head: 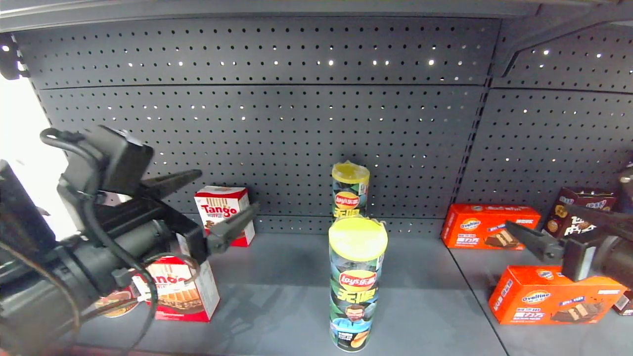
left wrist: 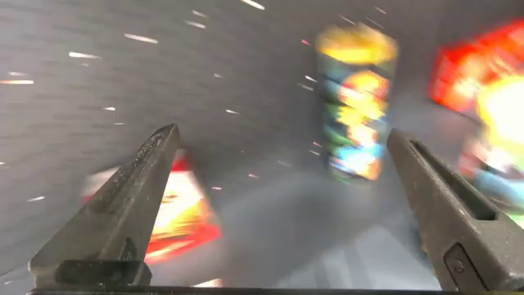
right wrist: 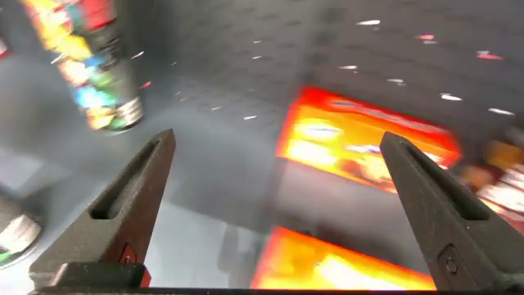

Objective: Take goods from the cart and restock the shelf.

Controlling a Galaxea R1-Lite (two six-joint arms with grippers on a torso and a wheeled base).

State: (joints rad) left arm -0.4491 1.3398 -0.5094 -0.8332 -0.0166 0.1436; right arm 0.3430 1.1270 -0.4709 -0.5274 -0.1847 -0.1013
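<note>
Front crisp can [head: 357, 287] upright on shelf [head: 277, 291], between the two hands. Second crisp can [head: 350, 190] right behind it. Left hand [head: 226, 190] spread wide, holding nothing; rear wafer box [head: 225, 212] just beyond its tips, front wafer box [head: 180, 291] under it. Right hand [head: 539, 217] also spread, holding nothing; rear orange box [head: 487, 225] past its tips, front orange box [head: 549, 296] below.

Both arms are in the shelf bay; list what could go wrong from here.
1. The tall front chip can stands upright between the arms; a sweep could topple it into the rear chip can.
2. The open left gripper looks close to the rear wafer box and might shove it.
3. The open right gripper could clip the front orange box.
</note>
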